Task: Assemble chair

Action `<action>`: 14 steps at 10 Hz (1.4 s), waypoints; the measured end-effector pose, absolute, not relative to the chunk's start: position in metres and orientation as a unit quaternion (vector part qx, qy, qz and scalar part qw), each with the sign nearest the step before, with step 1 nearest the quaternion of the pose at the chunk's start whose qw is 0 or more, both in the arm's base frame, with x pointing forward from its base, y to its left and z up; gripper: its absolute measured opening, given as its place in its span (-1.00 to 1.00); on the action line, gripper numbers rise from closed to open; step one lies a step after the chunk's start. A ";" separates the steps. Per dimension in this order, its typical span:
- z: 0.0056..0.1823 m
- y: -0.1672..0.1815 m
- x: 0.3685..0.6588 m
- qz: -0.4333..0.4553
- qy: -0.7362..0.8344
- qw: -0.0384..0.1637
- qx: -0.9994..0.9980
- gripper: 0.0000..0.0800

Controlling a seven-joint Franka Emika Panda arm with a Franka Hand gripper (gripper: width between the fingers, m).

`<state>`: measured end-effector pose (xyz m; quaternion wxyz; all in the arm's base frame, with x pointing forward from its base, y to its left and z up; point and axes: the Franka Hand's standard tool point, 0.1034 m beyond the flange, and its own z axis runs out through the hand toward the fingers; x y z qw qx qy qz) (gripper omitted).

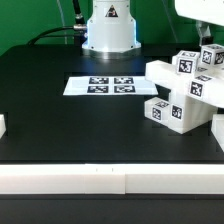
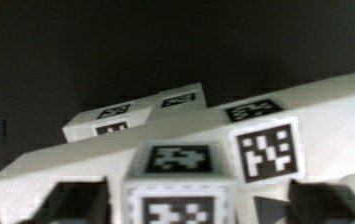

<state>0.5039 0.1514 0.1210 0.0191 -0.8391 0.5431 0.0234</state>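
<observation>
The chair parts are chunky white blocks with black-and-white tags, piled together at the exterior view's right on the black table. My gripper hangs just above the top of the pile. In the wrist view the gripper is open, with one dark finger on each side of a tagged white part that stands between the jaws. I cannot see either finger pressing on it. More tagged white parts lie behind it.
The marker board lies flat mid-table, in front of the robot base. A white rail runs along the table's front edge. A small white piece shows at the exterior view's left edge.
</observation>
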 end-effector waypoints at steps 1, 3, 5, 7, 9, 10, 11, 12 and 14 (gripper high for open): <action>0.121 0.152 0.504 0.024 0.544 0.020 -0.839 0.54; 0.121 0.152 0.504 0.024 0.544 0.020 -0.838 0.61; 0.121 0.152 0.504 0.024 0.544 0.020 -0.838 0.62; 0.121 0.152 0.504 0.024 0.528 0.020 -0.849 0.62; 0.122 0.150 0.504 0.025 0.480 0.020 -0.877 0.62; 0.122 0.148 0.506 0.023 0.438 0.022 -0.898 0.62; 0.122 0.147 0.506 0.022 0.400 0.023 -0.916 0.62; 0.122 0.146 0.506 0.021 0.367 0.024 -0.930 0.62; 0.122 0.146 0.505 0.019 0.301 0.024 -0.953 0.62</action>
